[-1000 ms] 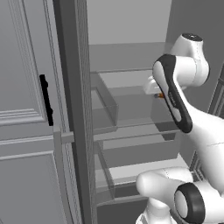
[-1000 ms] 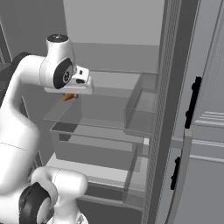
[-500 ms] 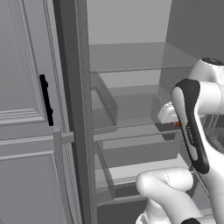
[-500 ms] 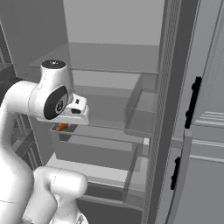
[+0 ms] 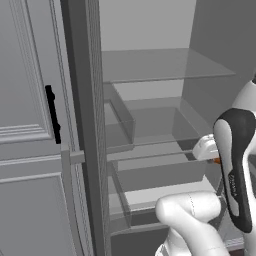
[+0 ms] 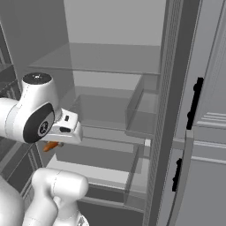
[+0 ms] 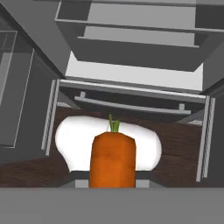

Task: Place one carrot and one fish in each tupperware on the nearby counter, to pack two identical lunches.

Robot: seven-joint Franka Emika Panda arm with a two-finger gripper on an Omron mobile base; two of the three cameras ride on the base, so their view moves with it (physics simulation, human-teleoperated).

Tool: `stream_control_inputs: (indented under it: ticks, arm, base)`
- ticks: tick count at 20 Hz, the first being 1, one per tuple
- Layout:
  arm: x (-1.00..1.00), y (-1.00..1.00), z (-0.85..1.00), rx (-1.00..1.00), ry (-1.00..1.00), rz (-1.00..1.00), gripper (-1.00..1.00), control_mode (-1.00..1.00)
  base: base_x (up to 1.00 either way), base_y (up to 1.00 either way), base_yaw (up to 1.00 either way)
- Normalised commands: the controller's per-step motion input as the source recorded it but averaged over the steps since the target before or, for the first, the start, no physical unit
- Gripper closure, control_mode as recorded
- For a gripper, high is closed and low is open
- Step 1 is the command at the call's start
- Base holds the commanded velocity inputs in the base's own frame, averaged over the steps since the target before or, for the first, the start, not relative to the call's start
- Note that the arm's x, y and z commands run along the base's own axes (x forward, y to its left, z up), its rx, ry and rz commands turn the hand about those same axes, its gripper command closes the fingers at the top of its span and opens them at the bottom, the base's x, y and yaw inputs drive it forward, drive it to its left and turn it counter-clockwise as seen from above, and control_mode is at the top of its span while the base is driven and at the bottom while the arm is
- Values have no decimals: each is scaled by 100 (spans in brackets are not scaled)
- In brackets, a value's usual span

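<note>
1. My gripper point(image 6: 56, 144) is clamped on a carrot point(image 7: 113, 159); in the hand view the orange root stands between my fingers with its small green stem at the far end.
2. In the right base view an orange tip of the carrot pokes out just under my white hand, at the left side of the open fridge point(image 6: 114, 110).
3. In the left base view my hand point(image 5: 206, 148) sits at the right, partly behind my own forearm, with a speck of orange at its edge.
4. My hand hangs in front of the fridge at about the level of its middle glass shelf point(image 5: 150, 150), outside the compartment rather than in it.
5. The fridge interior is grey, with a glass shelf point(image 6: 101, 59) high up, a clear bin point(image 6: 140, 110) on the right inner side, and a drawer point(image 6: 99, 154) lower down.
6. The grey panelled cabinet door point(image 5: 30, 150) with a black handle point(image 5: 52, 120) stands closed at the left in the left base view.
7. Past the carrot, the hand view shows a dark brown floor point(image 7: 179, 148) and the fridge's lower drawers.
</note>
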Motion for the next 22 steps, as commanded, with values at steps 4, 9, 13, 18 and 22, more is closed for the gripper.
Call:
stream_control_inputs:
  ticks: [4, 9, 13, 18, 22]
  arm:
    - [0, 0, 0, 0, 0, 0, 100, 100]
    - [0, 0, 0, 0, 0, 0, 100, 100]
    - [0, 0, 0, 0, 0, 0, 100, 100]
    - [0, 0, 0, 0, 0, 0, 100, 100]
    - [0, 0, 0, 0, 0, 0, 100, 100]
  base:
    - [-100, 0, -2]
    - [-100, 0, -3]
    - [-100, 7, 8]
    - [-100, 69, 31]
    - [-93, 100, 58]
